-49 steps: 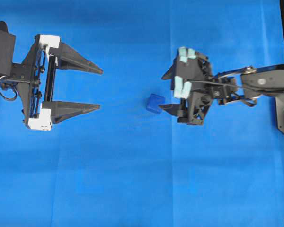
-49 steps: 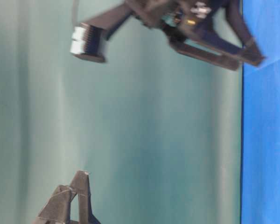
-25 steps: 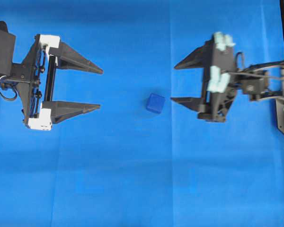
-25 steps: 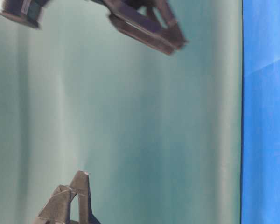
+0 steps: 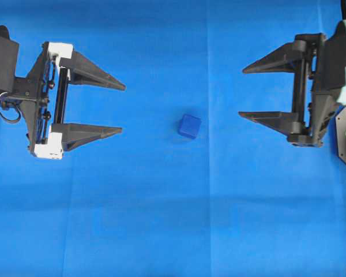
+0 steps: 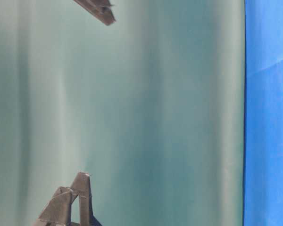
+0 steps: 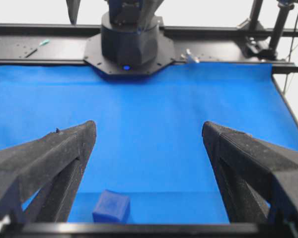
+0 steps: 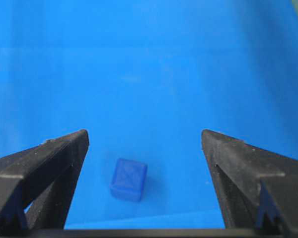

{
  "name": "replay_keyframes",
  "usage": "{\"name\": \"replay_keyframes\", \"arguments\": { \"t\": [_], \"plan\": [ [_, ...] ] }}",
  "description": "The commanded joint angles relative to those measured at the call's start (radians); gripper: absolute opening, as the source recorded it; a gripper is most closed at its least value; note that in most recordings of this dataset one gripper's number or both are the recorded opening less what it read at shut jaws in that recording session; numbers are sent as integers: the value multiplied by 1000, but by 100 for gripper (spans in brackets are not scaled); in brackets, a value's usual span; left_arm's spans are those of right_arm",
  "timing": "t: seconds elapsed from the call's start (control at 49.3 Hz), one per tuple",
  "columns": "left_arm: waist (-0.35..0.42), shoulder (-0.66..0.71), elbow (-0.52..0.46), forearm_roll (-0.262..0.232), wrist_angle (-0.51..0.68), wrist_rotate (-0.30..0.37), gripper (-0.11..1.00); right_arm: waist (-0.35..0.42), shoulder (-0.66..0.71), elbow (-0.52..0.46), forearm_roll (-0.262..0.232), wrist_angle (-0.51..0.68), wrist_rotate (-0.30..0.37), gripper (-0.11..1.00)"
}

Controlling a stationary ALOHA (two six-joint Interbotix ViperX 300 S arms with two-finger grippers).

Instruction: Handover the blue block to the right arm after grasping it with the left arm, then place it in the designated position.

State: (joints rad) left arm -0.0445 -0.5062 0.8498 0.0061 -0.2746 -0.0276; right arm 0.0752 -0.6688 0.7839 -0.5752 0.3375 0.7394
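Blue block on blue cloth, between the two spread pincers, untouched.

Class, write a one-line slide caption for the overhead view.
Blue block sits alone on blue cloth between the open left gripper and open right gripper.

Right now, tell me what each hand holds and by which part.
Nothing. Left hand and right hand are both open and empty; the blue block lies between them, untouched.

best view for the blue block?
Right wrist view: the blue block sits large and unobstructed on the cloth, its top face marking visible. Overhead shows it small but clear; the left wrist view catches it at the bottom edge; the table-level view misses it.
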Motion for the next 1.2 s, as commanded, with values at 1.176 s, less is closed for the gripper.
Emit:
{"name": "replay_keyframes", "arguments": {
  "t": [1.176],
  "plan": [
    [-8,-6,-23,2,-6,-6,93,-52,-26,69,-77,-387,0,84]
  ]
}}
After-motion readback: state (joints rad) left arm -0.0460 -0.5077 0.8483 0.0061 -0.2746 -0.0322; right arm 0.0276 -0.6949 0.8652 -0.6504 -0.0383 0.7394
